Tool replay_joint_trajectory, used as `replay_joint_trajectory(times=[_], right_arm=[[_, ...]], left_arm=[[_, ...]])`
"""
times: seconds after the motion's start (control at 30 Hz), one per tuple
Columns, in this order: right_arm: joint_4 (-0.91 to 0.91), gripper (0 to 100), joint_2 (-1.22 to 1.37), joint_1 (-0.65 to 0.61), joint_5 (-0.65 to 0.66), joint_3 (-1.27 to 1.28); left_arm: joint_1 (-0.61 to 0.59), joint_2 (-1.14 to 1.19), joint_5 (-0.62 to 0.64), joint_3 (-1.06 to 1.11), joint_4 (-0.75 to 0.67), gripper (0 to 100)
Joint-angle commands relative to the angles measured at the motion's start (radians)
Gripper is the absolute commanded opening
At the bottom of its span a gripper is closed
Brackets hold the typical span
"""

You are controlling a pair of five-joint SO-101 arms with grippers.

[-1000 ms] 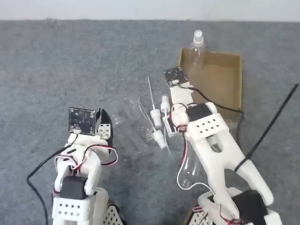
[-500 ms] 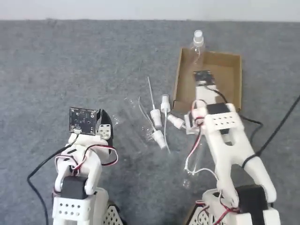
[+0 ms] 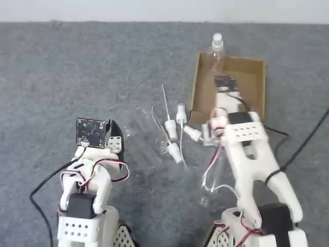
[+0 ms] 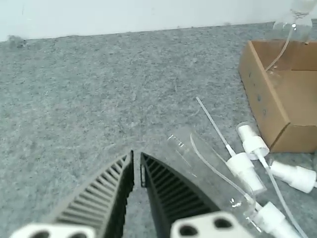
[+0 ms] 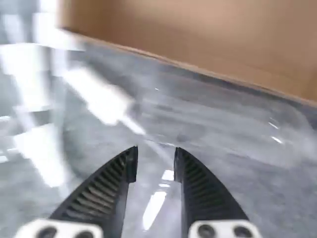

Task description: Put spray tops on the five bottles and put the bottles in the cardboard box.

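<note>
I'm at the boxing step: my right gripper [image 5: 155, 151] is clamped on a clear bottle [image 3: 211, 180] just off the 7 o'clock corner of the cardboard box [image 3: 253, 85], so the next move calls for lifting it over the wall, while my left gripper [image 4: 136, 157] sits pinched almost closed, empty.

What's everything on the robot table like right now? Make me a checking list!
Surface: grey carpet, flat.
Job's things: brown cardboard box with one clear spray-topped bottle standing at its far corner; loose white spray tops and a clear lying bottle beside it.
Clutter: nothing seen.
Grippers: left gripper, jaws shut, holding nothing; right gripper, jaws closed on another clear plastic bottle by the box.
Cables: black cables loose on the carpet.
Surroundings: white wall behind the carpet.
</note>
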Motion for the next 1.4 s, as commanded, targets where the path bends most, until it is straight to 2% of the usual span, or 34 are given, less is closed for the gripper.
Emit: replay_joint_trajectory(times=[0.0,0.1,0.27,0.47,0.87,1.23,1.37], right_arm=[[-0.002,7.7,-0.064,-0.131,-0.028,-0.095],[-0.081,7.7,-0.01,-0.17,-0.035,-0.092],[-0.197,7.7,0.133,-0.137,-0.037,-0.095],[-0.183,7.5,0.157,-0.07,-0.037,-0.094],[-0.062,7.7,0.156,0.211,-0.025,-0.094],[-0.061,7.7,0.156,0.493,0.12,-0.094],[-0.061,7.8,0.147,0.555,0.123,-0.101]], left_arm=[[-0.005,-0.02,0.009,-0.008,-0.006,1],[-0.005,-0.02,0.009,-0.007,-0.005,1],[-0.005,-0.02,0.009,-0.007,-0.005,1],[-0.005,-0.02,0.009,-0.007,-0.005,1],[-0.005,-0.02,0.009,-0.007,-0.005,1],[0.002,-0.02,0.009,0.004,-0.006,1],[0.003,-0.02,0.009,0.005,-0.006,1]])
